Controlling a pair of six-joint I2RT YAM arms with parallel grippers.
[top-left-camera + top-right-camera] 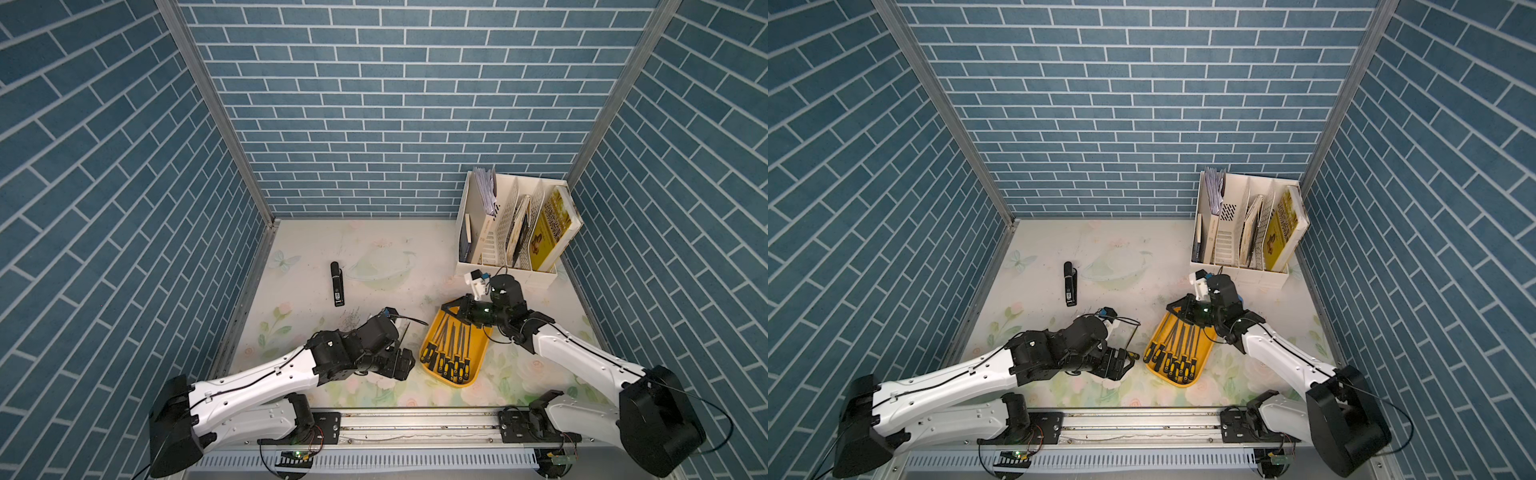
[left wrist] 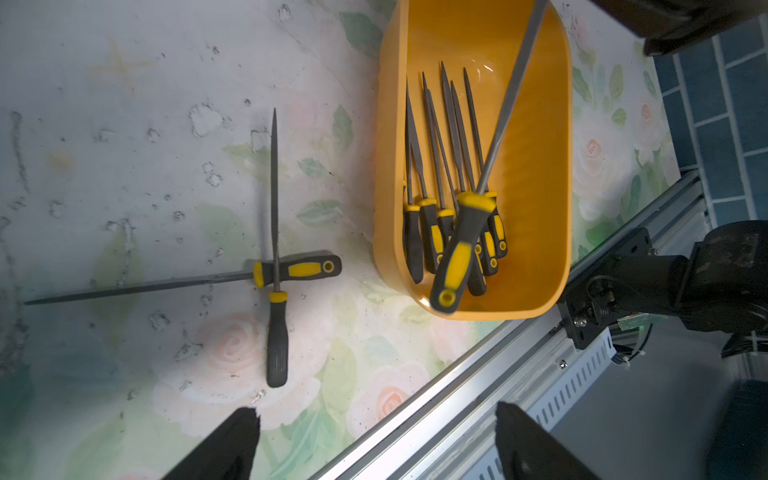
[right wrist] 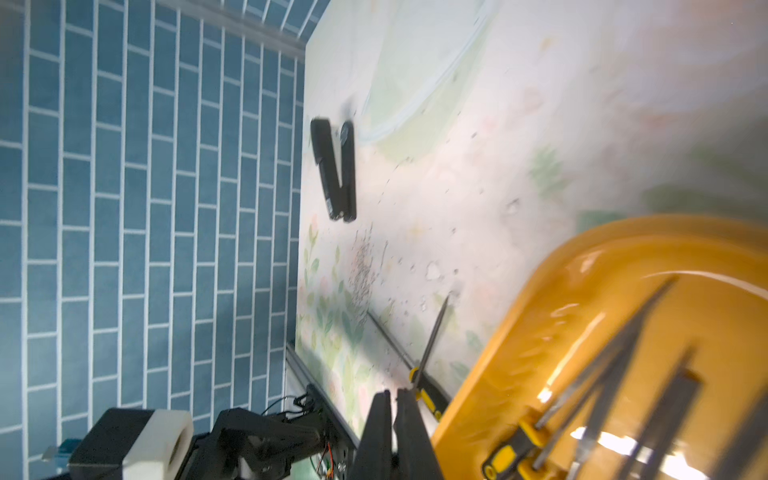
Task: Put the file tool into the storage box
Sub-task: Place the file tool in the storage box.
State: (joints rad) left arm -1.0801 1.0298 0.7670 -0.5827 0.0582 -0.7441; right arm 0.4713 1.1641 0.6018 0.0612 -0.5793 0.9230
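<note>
The left tool (image 2: 380,440), fingers wide apart, hangs near two crossed files (image 2: 274,266) on the tabletop (image 1: 374,249), close to its front edge and just beside the storage box (image 1: 480,345), which holds more files. The right tool (image 3: 395,399), fingers pressed together, sits at the box's far end. Open tabletop spreads toward the far edge.

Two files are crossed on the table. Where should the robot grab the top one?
I'd grip the top file by its black handle, from straight above with the open left gripper. That handle is thick and lies clear of the other file; the thin blade rests across it.
</note>
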